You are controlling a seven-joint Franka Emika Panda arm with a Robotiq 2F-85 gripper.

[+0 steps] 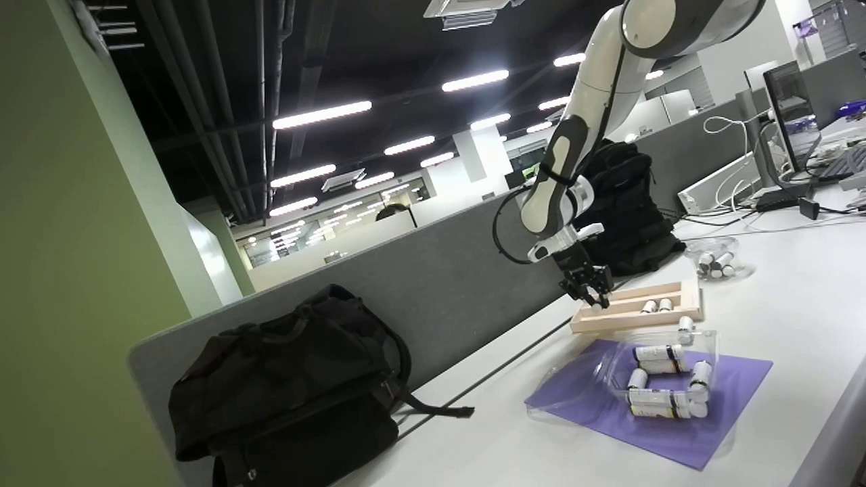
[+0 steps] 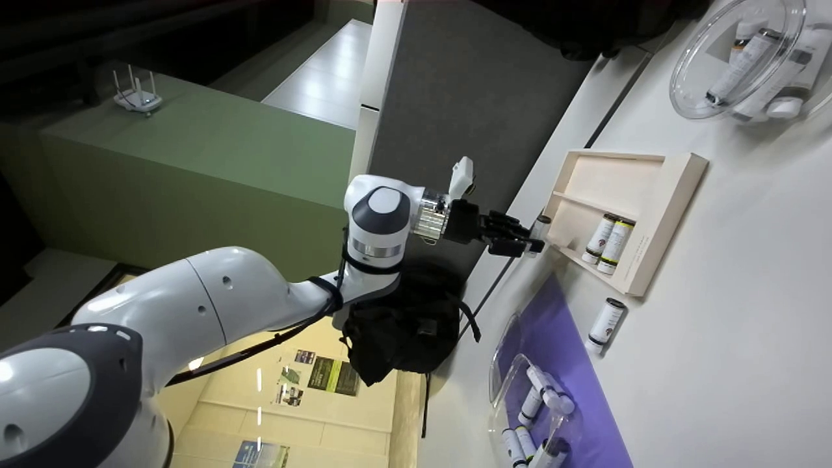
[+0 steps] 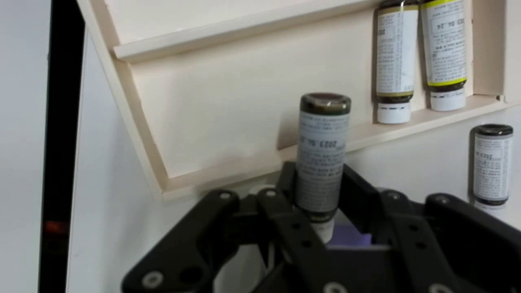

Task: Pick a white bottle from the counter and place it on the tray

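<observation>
A: What is the gripper (image 3: pixel 318 176) doing?

B: It is clamping a white bottle (image 3: pixel 323 160), pressing on both sides of the label. In the wrist view the bottle's dark end is pointing to twelve o'clock and its white cap to six.

A: Where is that bottle showing against the tray (image 3: pixel 244 101)?

B: It is overlapping the six-o'clock wall in the wrist view, and I am failing to make out whether it is touching the wood.

A: Is anything lying inside?

B: Yes. A tan-banded bottle (image 3: pixel 395 57) and a yellow-banded bottle (image 3: pixel 445 49) are lying side by side at the three-o'clock end, in the compartment on the six-o'clock side of the divider (image 3: pixel 244 30).

A: And what is resting on the counter (image 2: pixel 747 312)?

B: In the wrist view a lone bottle (image 3: pixel 492 165) is lying at three o'clock from the held one, outside the tray. In an exterior view the purple mat (image 1: pixel 676 438) is lying at five o'clock from the gripper and bearing a clear container (image 1: pixel 621 362), with several bottles (image 1: pixel 657 352) lying in it.

A: Are you seeing more?

B: Yes, in an exterior view a round clear tub (image 2: pixel 689 91) is sitting between one and two o'clock from the gripper, holding other bottles (image 2: pixel 741 68). At eight o'clock there, a black backpack (image 2: pixel 396 335) is resting.
</observation>
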